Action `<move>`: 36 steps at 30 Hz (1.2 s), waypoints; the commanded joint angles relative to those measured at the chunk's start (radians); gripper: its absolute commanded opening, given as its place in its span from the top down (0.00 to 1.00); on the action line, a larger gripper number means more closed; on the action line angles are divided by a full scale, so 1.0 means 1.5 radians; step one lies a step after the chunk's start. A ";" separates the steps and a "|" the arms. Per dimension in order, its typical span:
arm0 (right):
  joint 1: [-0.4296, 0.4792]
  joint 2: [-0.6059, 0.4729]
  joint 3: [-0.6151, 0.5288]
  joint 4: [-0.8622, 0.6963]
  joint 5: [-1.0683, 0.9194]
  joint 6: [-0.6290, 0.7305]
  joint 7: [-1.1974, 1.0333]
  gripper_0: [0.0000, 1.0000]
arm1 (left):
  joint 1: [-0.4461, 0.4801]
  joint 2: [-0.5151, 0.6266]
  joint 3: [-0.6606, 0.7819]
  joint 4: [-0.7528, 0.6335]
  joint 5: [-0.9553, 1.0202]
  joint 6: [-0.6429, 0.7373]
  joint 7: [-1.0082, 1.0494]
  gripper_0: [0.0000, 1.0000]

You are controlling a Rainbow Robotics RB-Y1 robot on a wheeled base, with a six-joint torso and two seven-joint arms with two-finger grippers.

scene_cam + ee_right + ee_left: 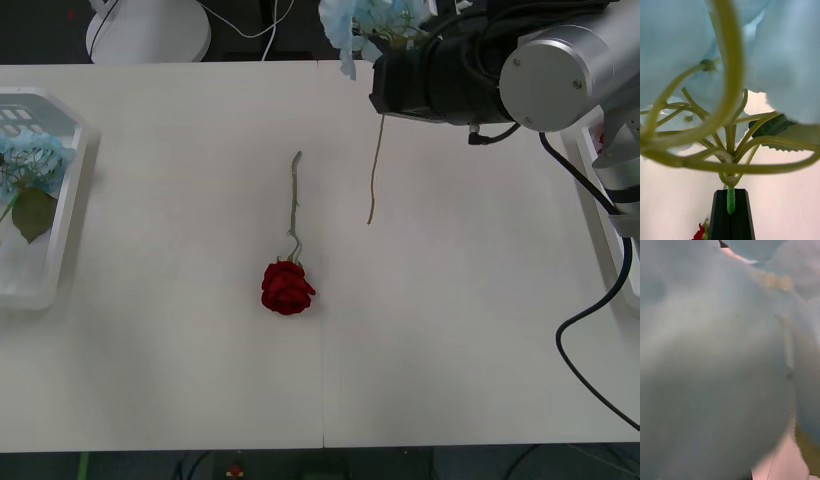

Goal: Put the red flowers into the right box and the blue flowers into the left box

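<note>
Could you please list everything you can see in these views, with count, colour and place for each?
Red flower: one, deep red head on a thin stem, lying near the table's middle.
Blue flower, lifted: one, pale blue cluster at the table's far side, its stem hanging down, gripped by the right claw.
Blue flower, boxed: one visible, pale blue with a green leaf, lying in the left box.
Left box: one, white, slotted inside, at the table's left edge.
Right box: one, white, just its rim at the table's right edge.
Table: one, white.
White lamp-like base: one, beyond the far edge.
Right claw: black, shut on the lifted flower's stem.
</note>
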 commanded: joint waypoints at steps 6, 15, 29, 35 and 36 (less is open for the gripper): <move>-0.027 0.001 -0.011 -0.062 -0.107 -0.060 0.285 1.00 | 0.038 0.034 -0.024 0.010 -0.011 -0.030 -0.042 0.96; -0.029 0.087 -0.007 -0.062 -0.154 -0.062 0.304 1.00 | 0.039 0.034 -0.002 0.006 0.035 -0.005 -0.049 0.47; -0.044 0.235 0.048 0.029 -0.123 -0.156 0.293 1.00 | 0.076 0.034 0.009 -0.196 0.265 0.156 -0.189 0.06; -0.074 0.274 0.054 0.072 -0.109 -0.168 0.294 1.00 | 0.145 0.034 -0.006 -0.244 0.473 0.117 -0.200 0.00; -0.079 0.281 0.054 0.080 -0.107 -0.170 0.293 1.00 | 0.163 0.034 -0.013 -0.243 0.536 0.092 -0.202 0.00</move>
